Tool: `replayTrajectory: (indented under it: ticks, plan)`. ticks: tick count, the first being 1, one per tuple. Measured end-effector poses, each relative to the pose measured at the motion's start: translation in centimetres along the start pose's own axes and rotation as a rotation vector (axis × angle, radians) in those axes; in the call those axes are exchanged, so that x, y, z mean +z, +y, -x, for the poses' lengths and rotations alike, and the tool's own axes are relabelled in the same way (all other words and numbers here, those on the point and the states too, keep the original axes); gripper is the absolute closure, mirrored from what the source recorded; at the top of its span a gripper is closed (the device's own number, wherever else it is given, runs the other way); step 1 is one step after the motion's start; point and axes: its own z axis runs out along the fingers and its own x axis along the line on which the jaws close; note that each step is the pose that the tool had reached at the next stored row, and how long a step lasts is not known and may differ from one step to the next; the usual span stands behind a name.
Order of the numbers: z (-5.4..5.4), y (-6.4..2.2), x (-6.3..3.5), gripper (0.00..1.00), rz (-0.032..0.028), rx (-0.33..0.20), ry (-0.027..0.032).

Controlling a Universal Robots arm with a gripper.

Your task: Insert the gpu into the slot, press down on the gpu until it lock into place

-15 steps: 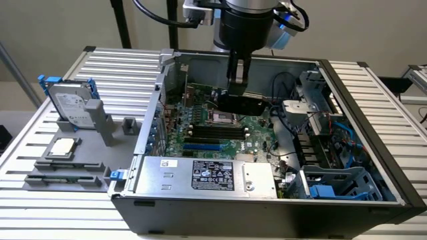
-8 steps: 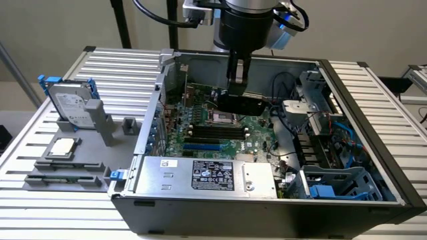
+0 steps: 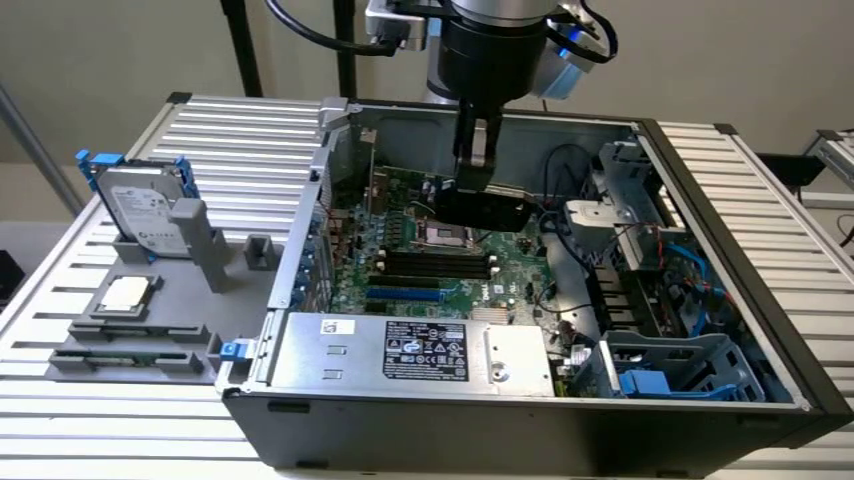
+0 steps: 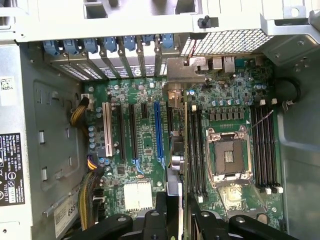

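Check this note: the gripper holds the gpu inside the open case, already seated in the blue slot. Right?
Not quite. The gripper holds the gpu inside the open case, but it is not seated: the wrist view shows the blue slot bare along its length, with the card's edge held apart from it.

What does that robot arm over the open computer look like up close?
The arm ends in a thick black cylinder below a silver-grey joint with a blue cap. Black cables loop beside it. Its jaws are slim, long and black. In the wrist view, their base looks like dark, bolted metal bars.
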Motion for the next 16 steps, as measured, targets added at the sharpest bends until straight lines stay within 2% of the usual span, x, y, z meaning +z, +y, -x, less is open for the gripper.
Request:
replayTrajectory:
  ticks: [4,8,16]
  plan:
    - [-0.1,1.21,0.30,0.74,-0.0073,-0.002,-0.0011]
    - [-0.6,2.28,0.86,0.74,-0.0112,-0.003,-0.0017]
    - [-2.2,2.87,2.16,0.74,-0.0123,-0.005,-0.0069]
